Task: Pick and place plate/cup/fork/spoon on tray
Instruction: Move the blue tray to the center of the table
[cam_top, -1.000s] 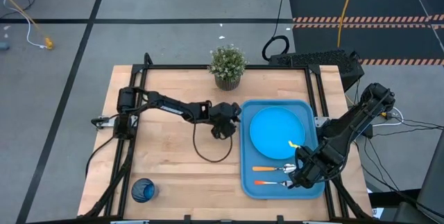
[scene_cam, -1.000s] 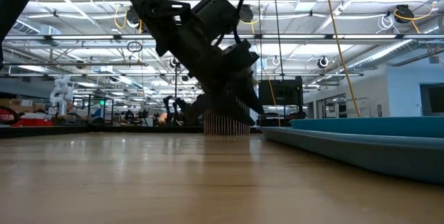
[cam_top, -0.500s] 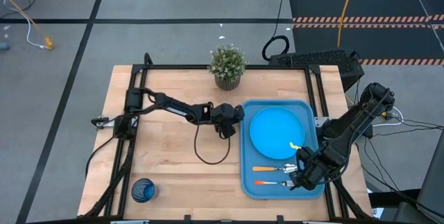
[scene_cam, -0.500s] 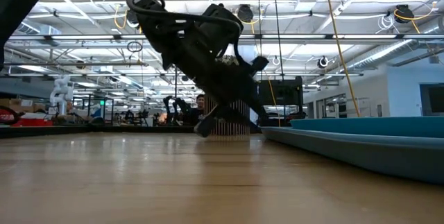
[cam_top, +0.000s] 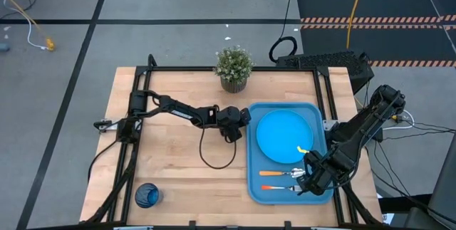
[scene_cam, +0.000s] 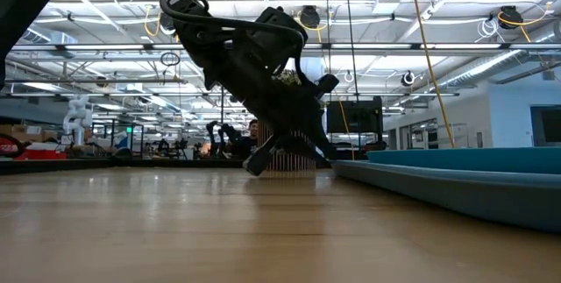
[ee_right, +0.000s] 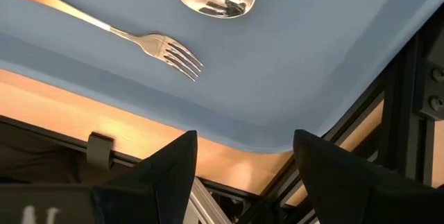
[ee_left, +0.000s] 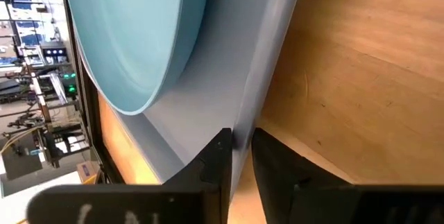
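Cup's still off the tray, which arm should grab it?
Left, probably. The cup sits at the table's near-left corner; the left gripper is nearly closed on the tray rim. The right gripper hovers open over the fork, across the tray.

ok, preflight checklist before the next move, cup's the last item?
1. Plate on tray: ok.
2. Fork and spoon in the tray: ok.
3. Cup on tray: not ok, it sits at the table's near-left corner.
4. Left gripper free: not ok, fingers nearly closed at the tray rim.
5. Right gripper empty: ok, open over the tray's corner.
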Tool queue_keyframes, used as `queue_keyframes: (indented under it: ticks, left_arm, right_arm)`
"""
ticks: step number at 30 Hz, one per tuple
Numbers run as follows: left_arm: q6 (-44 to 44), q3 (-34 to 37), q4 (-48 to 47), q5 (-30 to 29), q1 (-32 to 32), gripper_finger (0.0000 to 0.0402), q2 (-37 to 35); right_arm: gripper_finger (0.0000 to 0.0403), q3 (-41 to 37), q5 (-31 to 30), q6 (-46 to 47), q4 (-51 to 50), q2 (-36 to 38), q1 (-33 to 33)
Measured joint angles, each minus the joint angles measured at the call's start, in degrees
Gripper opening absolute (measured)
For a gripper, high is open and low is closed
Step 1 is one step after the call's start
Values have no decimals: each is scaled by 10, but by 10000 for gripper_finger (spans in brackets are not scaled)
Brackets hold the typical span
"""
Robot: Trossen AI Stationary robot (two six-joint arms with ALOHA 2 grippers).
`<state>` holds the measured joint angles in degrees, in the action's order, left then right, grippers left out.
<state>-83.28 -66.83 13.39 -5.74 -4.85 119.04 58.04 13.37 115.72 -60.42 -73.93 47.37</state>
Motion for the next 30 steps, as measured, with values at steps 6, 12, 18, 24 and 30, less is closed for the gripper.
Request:
queue_keyframes:
  ticks: [6,12,18,24,30]
  left_arm:
    - [9,0,-4,-2,0,25,-1]
    - [15,0,-11,-10,0,27,-1]
    - [40,0,-17,-25,0,30,-1]
    - [44,-2,-40,-40,0,30,-3]
    - [106,-2,-45,-50,0,30,-3]
  right_arm:
    - [231,0,0,-1,0,0,0]
    - [231,0,0,-2,0,0,0]
    - [231,0,0,-8,0,0,0]
    - [231,0,-1,-14,-1,0,0]
    - [231,0,-34,-29,-16,0,0]
